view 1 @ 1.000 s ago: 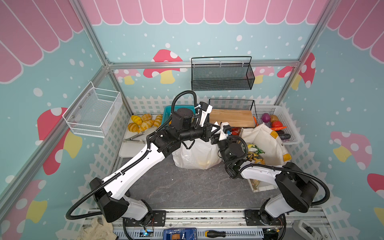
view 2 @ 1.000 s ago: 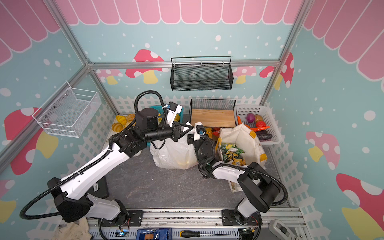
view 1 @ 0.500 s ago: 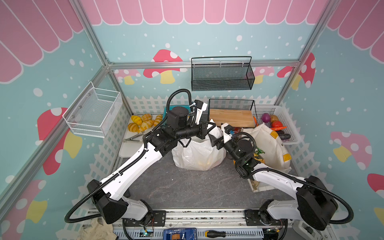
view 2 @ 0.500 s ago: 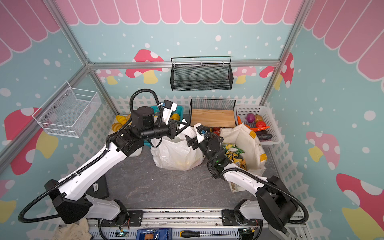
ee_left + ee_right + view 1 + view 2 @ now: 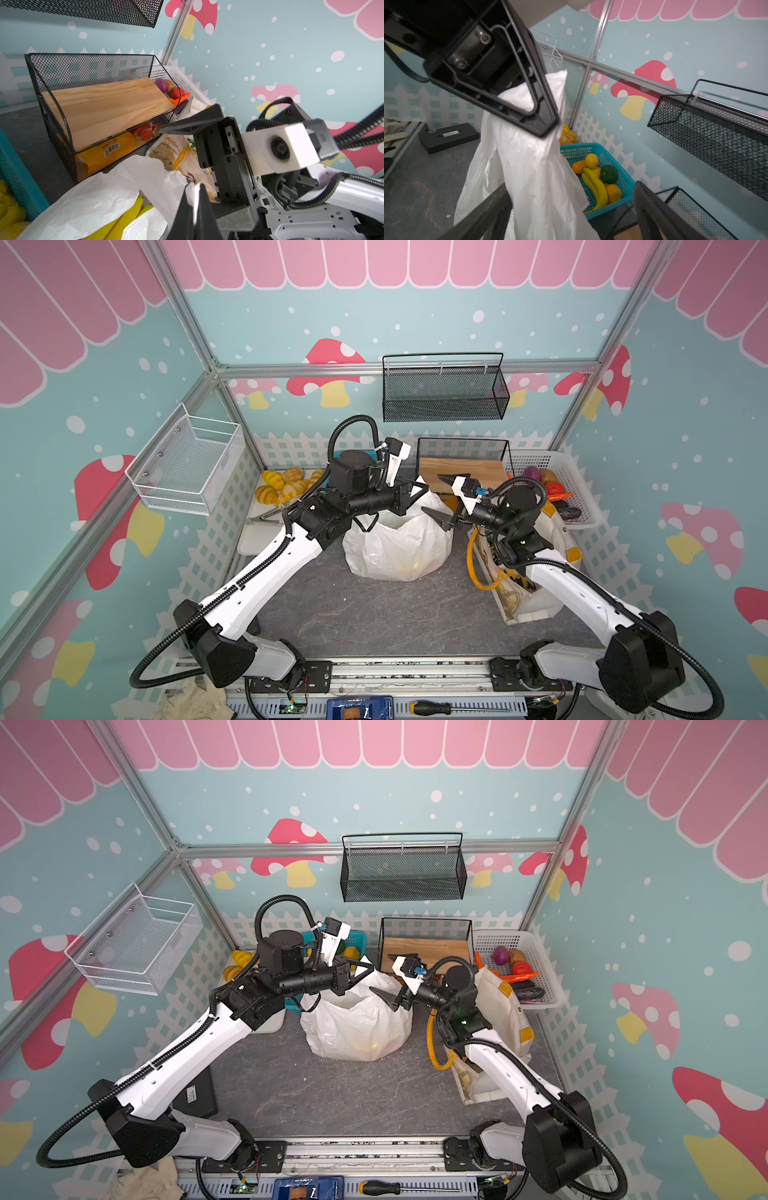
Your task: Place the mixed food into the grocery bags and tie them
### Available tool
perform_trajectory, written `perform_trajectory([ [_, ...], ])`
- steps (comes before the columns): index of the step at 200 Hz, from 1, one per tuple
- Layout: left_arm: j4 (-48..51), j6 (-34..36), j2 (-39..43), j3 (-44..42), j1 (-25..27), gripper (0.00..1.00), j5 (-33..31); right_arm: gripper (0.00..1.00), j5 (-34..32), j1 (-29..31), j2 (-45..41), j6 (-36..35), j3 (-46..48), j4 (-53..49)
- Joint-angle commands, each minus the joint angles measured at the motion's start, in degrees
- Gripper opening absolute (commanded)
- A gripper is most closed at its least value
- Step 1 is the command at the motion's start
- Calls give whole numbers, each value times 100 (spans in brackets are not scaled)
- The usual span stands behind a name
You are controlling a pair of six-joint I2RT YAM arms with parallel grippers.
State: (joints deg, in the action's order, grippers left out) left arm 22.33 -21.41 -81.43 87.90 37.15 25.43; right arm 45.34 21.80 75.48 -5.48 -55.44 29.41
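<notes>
The white plastic grocery bag point(image 5: 397, 543) point(image 5: 357, 1019) stands mid-table with yellow bananas point(image 5: 126, 216) inside it. My left gripper point(image 5: 419, 486) point(image 5: 366, 969) point(image 5: 194, 199) is shut on a raised strip of the bag's top. Just to its right, my right gripper point(image 5: 441, 498) point(image 5: 388, 977) point(image 5: 571, 216) stands open, and the lifted plastic hangs against one of its fingers point(image 5: 488, 214). The cream canvas tote point(image 5: 552, 531) point(image 5: 503, 1002) with a mustard handle point(image 5: 473, 564) sits under the right arm. More bananas and oranges point(image 5: 591, 174) lie in the teal basket point(image 5: 618, 187).
A black wire rack with a wooden board point(image 5: 461, 468) stands behind the bags, with snack packets point(image 5: 108, 151) under the board. A white basket of vegetables point(image 5: 582, 489) is at the back right and bread rolls point(image 5: 282, 485) at the back left. A black box point(image 5: 195, 1094) lies front left.
My right gripper has opened and risen a little, staying by the bag's top. My left gripper keeps hold of the bag strip, slightly further back.
</notes>
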Motion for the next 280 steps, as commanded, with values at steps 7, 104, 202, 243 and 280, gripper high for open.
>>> perform_trajectory([
  [7, -88, 83, 4, 174, -47, 0, 330, 66, 1938, -80, 910, -339, -479, -481],
  [104, -27, 136, -29, 167, -101, 0, 413, 39, 1728, -150, 940, 530, 264, 878],
  [202, -334, 529, 206, 14, -120, 37, 414, 0, 1003, -400, 1030, 1761, 486, 1320],
  [243, -1243, 1193, 1086, -853, -82, 59, 980, 0, 864, -514, 1178, 2378, 420, 1308],
  [280, -1061, 1944, 2282, -1832, -194, 73, 830, 0, 823, -572, 1219, 2450, 315, 1252],
])
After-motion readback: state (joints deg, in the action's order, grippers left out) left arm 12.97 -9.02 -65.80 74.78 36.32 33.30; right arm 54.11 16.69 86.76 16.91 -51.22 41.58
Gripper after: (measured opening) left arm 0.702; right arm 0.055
